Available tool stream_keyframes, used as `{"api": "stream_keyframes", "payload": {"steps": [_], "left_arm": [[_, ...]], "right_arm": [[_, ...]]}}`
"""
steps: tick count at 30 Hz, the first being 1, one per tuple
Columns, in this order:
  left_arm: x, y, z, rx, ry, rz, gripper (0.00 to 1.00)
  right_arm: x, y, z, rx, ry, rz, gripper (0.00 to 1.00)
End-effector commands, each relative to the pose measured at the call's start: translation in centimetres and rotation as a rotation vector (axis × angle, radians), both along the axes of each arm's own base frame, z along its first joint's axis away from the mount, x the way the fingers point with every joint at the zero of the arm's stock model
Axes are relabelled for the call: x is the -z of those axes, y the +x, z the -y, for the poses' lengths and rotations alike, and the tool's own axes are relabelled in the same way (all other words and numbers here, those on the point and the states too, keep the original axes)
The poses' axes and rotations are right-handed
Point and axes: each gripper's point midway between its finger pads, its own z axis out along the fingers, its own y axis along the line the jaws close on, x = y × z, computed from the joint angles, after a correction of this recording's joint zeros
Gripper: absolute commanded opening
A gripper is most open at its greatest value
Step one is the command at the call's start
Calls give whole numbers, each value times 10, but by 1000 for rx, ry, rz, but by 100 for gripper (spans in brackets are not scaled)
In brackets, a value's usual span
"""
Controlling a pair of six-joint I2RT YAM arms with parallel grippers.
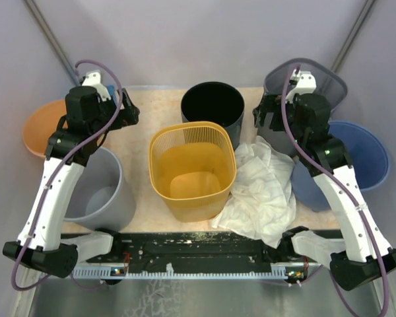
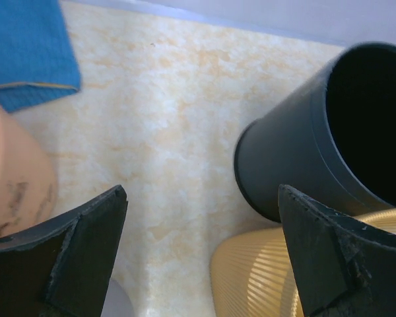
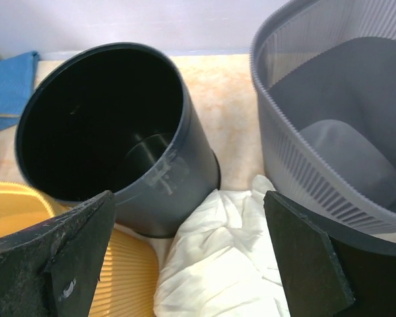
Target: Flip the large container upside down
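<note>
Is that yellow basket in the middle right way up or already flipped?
Upright. The yellow basket has its open rim facing up, and the overhead view shows its bare inside floor.

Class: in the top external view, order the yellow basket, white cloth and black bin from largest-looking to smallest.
1. yellow basket, largest, but only narrowly.
2. white cloth, nearly alike in spread.
3. black bin, clearly smallest.

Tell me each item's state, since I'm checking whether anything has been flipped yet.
yellow basket: upright, empty
black bin: upright, empty
grey ribbed basket: upright
grey bucket: upright, empty
blue bucket: mouth up
orange bucket: mouth up
white cloth: crumpled, on the table
left gripper: open, holding nothing
right gripper: open, holding nothing
</note>
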Motion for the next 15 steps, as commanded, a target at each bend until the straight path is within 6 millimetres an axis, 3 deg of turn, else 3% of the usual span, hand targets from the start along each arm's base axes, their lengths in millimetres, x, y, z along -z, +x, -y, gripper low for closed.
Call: {"api": "stream_keyframes", "payload": {"steps": [1,3,6,12,15], "left_arm": [[-14,22,-48,-235,179,-8,100],[-6,27,-75,-352,283,-70,100],[3,46,-108,-418,297,-123,100],[28,75,-159,-505,245,-232,98],[43,86,-172,-504,211,-267,96]], "right_arm": [[-20,-5,-24,-127,78,81,94],[-18,-6,-28,-141,96,83,94],[-14,-8,-33,-163,117,79,94],[-3,-11,-40,-197,136,49,94],[1,-12,-43,-212,140,37,94]]}}
